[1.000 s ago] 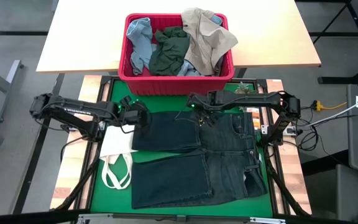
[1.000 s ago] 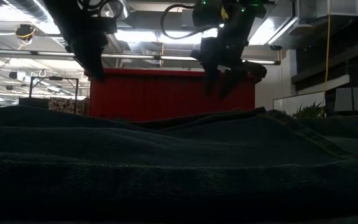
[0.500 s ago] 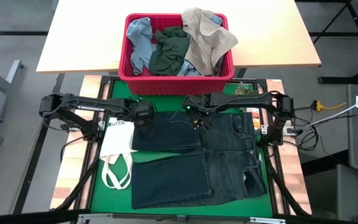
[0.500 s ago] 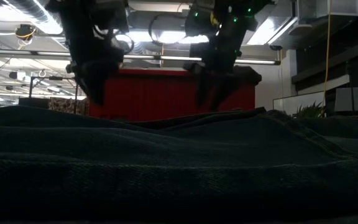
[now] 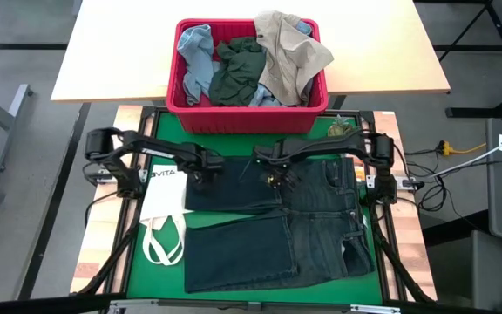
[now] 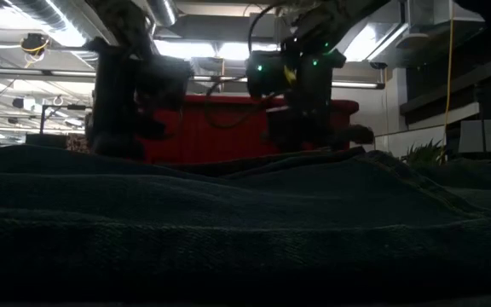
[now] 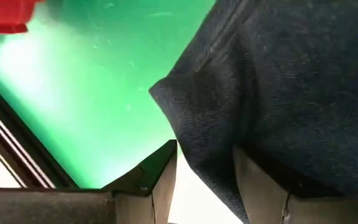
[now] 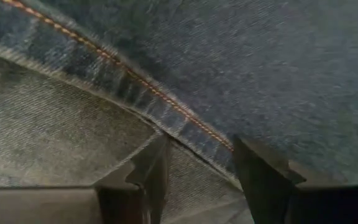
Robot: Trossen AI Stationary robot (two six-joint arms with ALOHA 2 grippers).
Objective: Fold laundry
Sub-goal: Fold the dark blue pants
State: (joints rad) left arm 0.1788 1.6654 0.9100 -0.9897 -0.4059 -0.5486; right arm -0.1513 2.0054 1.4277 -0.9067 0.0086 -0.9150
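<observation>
The dark navy jeans [image 5: 273,227] are lying across the green surface [image 5: 168,131] — left hand [image 7: 205,180] straddling their 9 o'clock corner, right hand [image 8: 199,171] straddling a stitched seam, both with fingers parted.

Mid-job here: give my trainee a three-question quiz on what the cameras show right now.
1. True or false: the jeans are inside the red basket.
2. Which lies beside the jeans on the green mat: A) white tote bag, B) towel, C) shoe?
3. Fill in: the left gripper has its fingers open over the jeans' ____.

Key: 1 false; 2 A; 3 edge.
</observation>
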